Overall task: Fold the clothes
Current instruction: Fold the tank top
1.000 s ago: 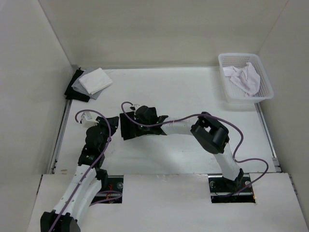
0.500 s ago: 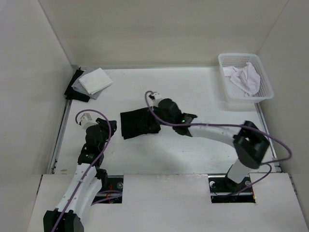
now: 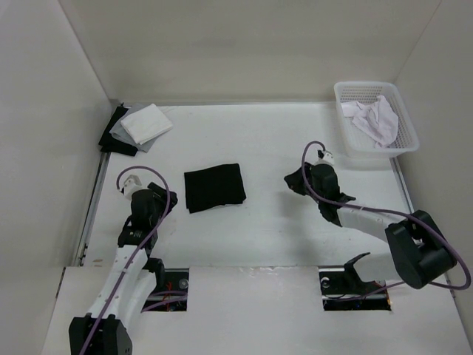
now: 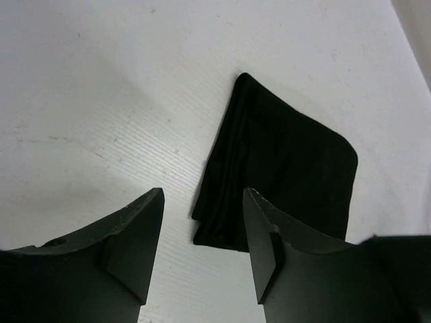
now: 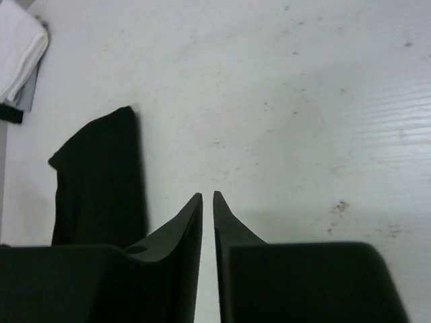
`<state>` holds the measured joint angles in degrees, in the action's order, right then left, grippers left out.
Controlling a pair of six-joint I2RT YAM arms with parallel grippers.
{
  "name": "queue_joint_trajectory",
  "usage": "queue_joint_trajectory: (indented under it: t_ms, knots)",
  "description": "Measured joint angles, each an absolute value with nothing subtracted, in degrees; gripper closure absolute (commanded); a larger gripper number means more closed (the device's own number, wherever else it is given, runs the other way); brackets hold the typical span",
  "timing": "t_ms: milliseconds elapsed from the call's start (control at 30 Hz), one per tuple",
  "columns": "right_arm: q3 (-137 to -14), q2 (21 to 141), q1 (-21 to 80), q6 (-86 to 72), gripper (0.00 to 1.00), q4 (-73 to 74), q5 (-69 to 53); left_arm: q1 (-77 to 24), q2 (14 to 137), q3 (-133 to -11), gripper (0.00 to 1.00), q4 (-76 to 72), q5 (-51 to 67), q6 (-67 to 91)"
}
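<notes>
The clothes (image 3: 214, 187) lie as a compact black folded rectangle in the middle of the table, with neither gripper touching them. My left gripper (image 3: 162, 200) sits just to their left, open, with nothing between its fingers. In the left wrist view the left gripper (image 4: 203, 193) faces the folded edge of the clothes (image 4: 289, 168). My right gripper (image 3: 294, 182) hovers well to the right of the garment. In the right wrist view the right gripper (image 5: 207, 196) has its jaws drawn together to a thin slit, holding nothing, and the clothes (image 5: 101, 182) lie off to the left.
A white basket (image 3: 405, 146) at the back right holds a crumpled white garment (image 3: 375, 118). A stack of white and grey fabric squares (image 3: 140, 126) lies in the back left corner, and its white edge (image 5: 20, 54) shows in the right wrist view. Walls enclose the table.
The right arm has pulled away from the clothes to the right, its jaws opening and then closing. The left gripper has backed off slightly and opened. The clothes now lie flat and free.
</notes>
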<state>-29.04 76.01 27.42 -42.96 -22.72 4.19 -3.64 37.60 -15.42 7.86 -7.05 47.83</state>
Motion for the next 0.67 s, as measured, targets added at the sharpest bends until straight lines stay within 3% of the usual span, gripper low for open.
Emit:
queue_joint_trajectory:
  t_ms: [67, 133, 533, 667]
  knots:
    - [-28.6, 76.9, 26.2, -44.2, 0.63, -23.9, 4.1, -3.5, 37.6, -15.5, 0.51, 8.8, -7.1, 47.6]
    - [-28.6, 77.8, 25.8, -45.0, 0.58, -26.3, 3.6, -3.4, 37.7, -15.5, 0.51, 9.5, -7.1, 47.4]
    - [-28.6, 79.3, 24.7, -47.0, 0.57, -30.7, 0.6, -5.7, 43.1, -15.6, 0.51, 8.6, -8.7, 46.0]
    - [-28.6, 79.3, 24.6, -47.2, 0.57, -31.0, 0.3, -7.4, 43.6, -16.6, 0.4, 8.2, -9.9, 45.1]
